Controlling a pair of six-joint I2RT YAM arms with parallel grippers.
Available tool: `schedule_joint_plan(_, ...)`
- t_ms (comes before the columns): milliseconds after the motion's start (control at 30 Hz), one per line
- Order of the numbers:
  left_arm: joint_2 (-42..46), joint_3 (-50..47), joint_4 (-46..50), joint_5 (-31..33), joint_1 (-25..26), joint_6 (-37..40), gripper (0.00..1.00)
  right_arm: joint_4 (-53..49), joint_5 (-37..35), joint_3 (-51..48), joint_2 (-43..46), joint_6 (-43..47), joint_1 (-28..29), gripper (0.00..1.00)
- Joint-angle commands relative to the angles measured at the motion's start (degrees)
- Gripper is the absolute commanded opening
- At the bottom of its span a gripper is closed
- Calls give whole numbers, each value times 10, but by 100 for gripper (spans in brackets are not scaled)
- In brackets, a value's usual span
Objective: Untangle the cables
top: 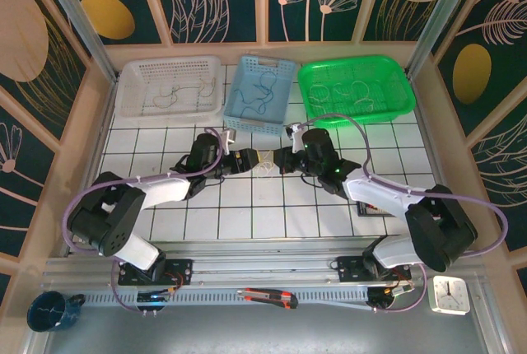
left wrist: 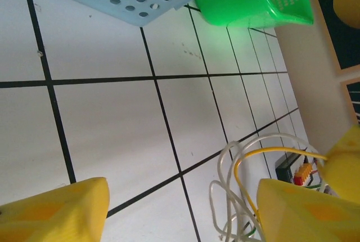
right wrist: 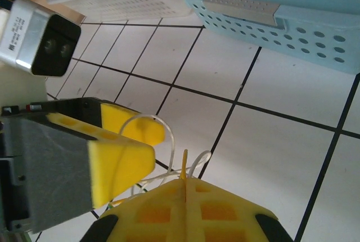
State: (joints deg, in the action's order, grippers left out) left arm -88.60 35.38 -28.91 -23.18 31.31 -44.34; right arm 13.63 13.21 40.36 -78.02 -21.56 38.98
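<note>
Top view: a white-tiled table [top: 247, 214] carries three baskets along its far edge; I see a white basket [top: 169, 86] toward the far left corner, a pale blue basket [top: 259, 95] in the middle and a green basket [top: 354, 90] toward the far right corner; each holds thin wires [top: 177, 92] lying loose on its floor. Near the table's centre the left gripper [top: 249, 159] and right gripper [top: 282, 160] meet almost tip to tip; the cables [top: 265, 166], a small pale tangle, hang between them. Along the near edge sit a dark blue mug [top: 49, 311] at the left corner, a utility knife [top: 268, 296] in the middle and a small clock [top: 450, 295] at the right corner; its numerals are too small for me to read.

Left wrist view: my left jaws stand well apart, with yellow fingers [left wrist: 56, 211] at both lower corners; white and yellow loops of the cables [left wrist: 242, 186] hang in the air just beside the finger at lower right; corners of the blue and green baskets show at the top.

Right wrist view: the right jaws are pressed together, clamped on a yellowish strand of the cables that rises from their seam; a white loop arches beside the left gripper's yellow pads; the blue basket holds one of the thin wires, a blue one; the wrist camera [right wrist: 39, 39] bears a small label I cannot read.
</note>
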Motion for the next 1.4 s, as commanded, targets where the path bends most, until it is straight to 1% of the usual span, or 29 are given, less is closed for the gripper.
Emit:
schedule_joint_plan(0, -5, 16, -39, 5, 4, -9, 58, 18, 4, -15, 17, -6, -3, 0)
schedule_joint_plan(100, -8, 15, -50, 6, 4, -14, 42, 24, 2, -28, 25, -8, -3, 0)
schedule_joint_plan(233, 1, 11, -52, 14, 4, -14, 12, 25, -6, -50, 40, -13, -7, 0)
schedule_joint_plan(300, 7, 10, -47, 20, 4, -8, 0, 27, -9, -62, 50, -15, -11, 0)
schedule_joint_plan(433, 20, 4, -36, 30, 4, 2, 0, 23, -16, -81, 71, -18, -28, 0)
schedule_joint_plan(633, 30, -4, -35, 37, 4, 7, 0, 9, -20, -100, 99, -20, -73, 0)
schedule_joint_plan(667, 30, -4, -33, 40, 4, 8, 0, 7, -22, -103, 103, -21, -73, 0)
schedule_joint_plan(700, 31, -5, -31, 43, 4, 10, 0, 4, -24, -105, 108, -22, -95, 0)
schedule_joint_plan(967, 41, -30, -27, 64, 4, 12, 0, -12, -17, -131, 147, -43, -193, 0)
schedule_joint_plan(1067, 46, -42, -25, 71, 4, 13, 0, -16, -13, -141, 162, -55, -222, 0)
schedule_joint_plan(1167, 51, -52, -23, 79, 4, 14, 0, -14, 1, -148, 174, -61, -239, 0)
schedule_joint_plan(1367, 60, -58, -3, 100, 3, 22, 0, -12, 19, -149, 187, -62, -244, 0)
